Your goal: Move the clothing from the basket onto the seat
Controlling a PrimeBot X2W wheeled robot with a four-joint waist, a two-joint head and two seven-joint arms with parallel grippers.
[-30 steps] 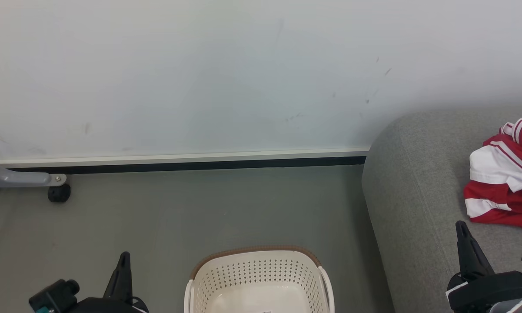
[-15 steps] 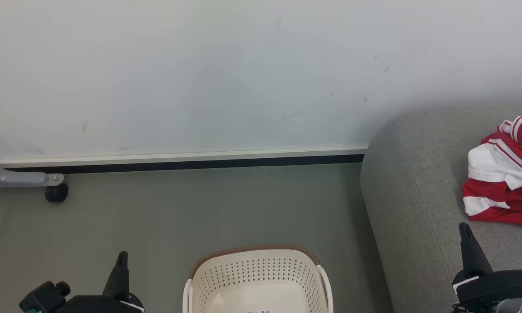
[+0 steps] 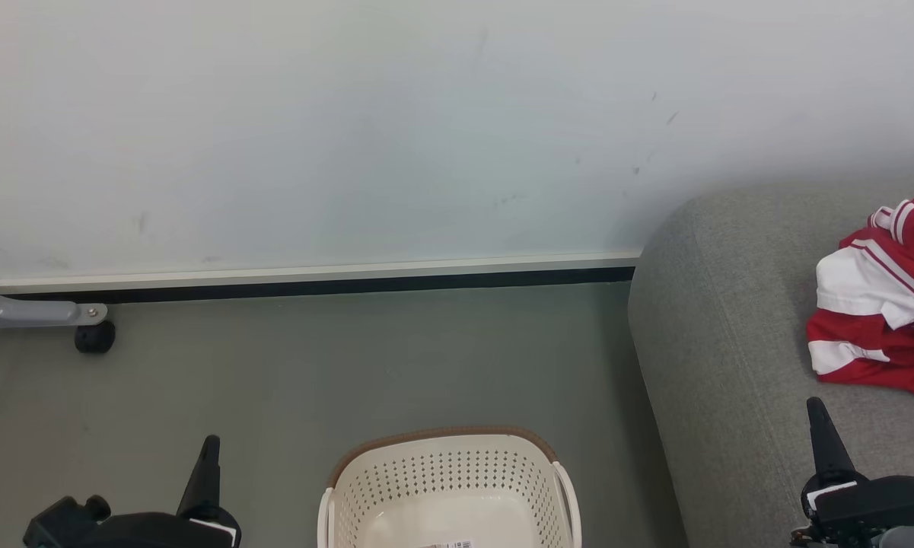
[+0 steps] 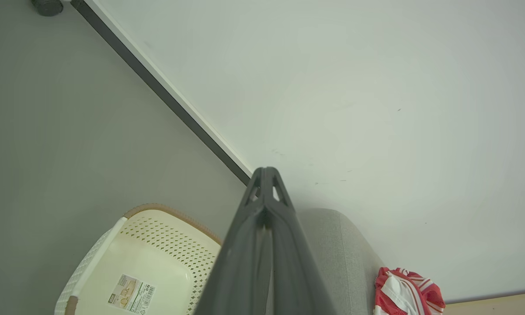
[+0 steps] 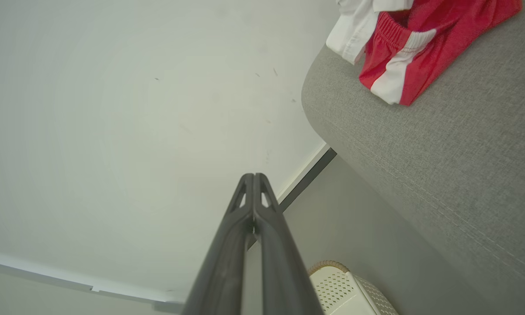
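Observation:
The red and white clothing (image 3: 883,304) lies crumpled on the grey seat (image 3: 723,320) at the right; it also shows as the clothing (image 5: 402,48) on the seat (image 5: 441,144), and the clothing (image 4: 406,291). The cream basket (image 3: 445,487) stands on the floor at bottom centre, with only a label on its floor (image 4: 133,293). My left gripper (image 3: 210,450) is shut, empty, low to the left of the basket. My right gripper (image 3: 816,411) is shut, empty, over the seat's front, below the clothing. Both wrist views show the fingers pressed together.
A white wall with a dark skirting strip (image 3: 312,285) runs behind the grey floor (image 3: 350,365). A grey metal leg with a black caster (image 3: 93,336) stands at the far left by the wall.
The head camera has shifted slightly, moving the whole scene a little up and left. Both grippers have stayed at about the same height. The clothing and basket stay put.

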